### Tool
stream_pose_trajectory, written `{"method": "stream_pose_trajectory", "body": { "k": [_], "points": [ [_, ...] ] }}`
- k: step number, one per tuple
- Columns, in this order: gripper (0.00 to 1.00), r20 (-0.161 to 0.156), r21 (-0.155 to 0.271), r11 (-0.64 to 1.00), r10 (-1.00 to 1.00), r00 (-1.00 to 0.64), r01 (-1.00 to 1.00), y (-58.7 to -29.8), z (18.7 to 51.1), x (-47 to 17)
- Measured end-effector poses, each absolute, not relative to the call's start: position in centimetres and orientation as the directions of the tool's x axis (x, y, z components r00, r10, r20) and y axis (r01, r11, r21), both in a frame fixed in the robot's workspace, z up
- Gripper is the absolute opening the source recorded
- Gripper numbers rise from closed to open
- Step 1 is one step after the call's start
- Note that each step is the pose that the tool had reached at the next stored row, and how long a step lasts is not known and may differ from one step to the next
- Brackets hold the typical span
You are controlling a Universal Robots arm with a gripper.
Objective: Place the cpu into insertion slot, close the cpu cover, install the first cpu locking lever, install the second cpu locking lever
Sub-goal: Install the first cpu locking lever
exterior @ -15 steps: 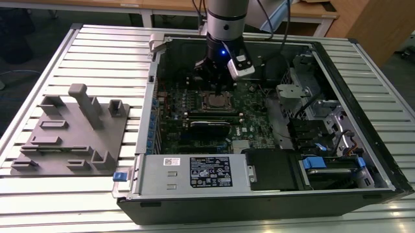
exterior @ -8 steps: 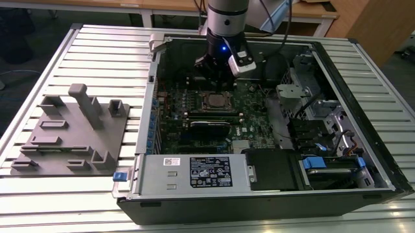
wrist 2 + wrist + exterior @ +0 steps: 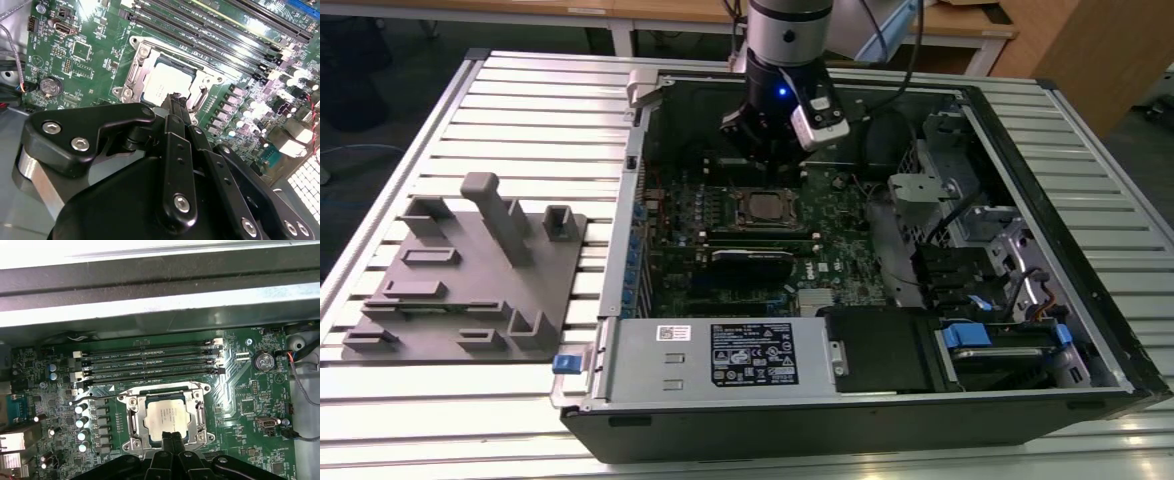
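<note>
The cpu (image 3: 167,417), a square chip with a silver top, lies flat in the insertion slot (image 3: 168,388) on the green motherboard; it also shows in the second wrist view as the cpu (image 3: 167,82) and in the exterior view as the cpu (image 3: 765,207). The silvery cpu cover (image 3: 134,419) lies down around the chip as a frame. A thin wire lever (image 3: 95,396) sticks out sideways from one corner of the socket. Another lever loop (image 3: 201,99) sits beside the fingertips. My gripper (image 3: 172,438) is shut with nothing in it, its tips at the socket's edge next to the chip.
The motherboard sits inside an open computer case (image 3: 1014,130) on a slatted table. Long memory slots (image 3: 150,362) run beside the socket. A white-labelled silver box (image 3: 720,355) and drive bays (image 3: 987,340) fill the case's near end. A grey fixture block (image 3: 467,270) stands at the exterior view's left.
</note>
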State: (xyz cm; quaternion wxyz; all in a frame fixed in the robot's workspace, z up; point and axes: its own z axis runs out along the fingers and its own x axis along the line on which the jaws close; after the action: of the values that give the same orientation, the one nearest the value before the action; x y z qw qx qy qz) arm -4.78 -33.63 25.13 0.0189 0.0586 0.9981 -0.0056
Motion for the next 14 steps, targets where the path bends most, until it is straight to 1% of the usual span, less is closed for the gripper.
{"method": "stream_pose_trajectory", "body": {
  "k": [14],
  "points": [
    [0.11, -0.038, -0.008, 0.993, 0.117, -0.992, 0.117, -33.64, 25.21, -4.78]
  ]
}}
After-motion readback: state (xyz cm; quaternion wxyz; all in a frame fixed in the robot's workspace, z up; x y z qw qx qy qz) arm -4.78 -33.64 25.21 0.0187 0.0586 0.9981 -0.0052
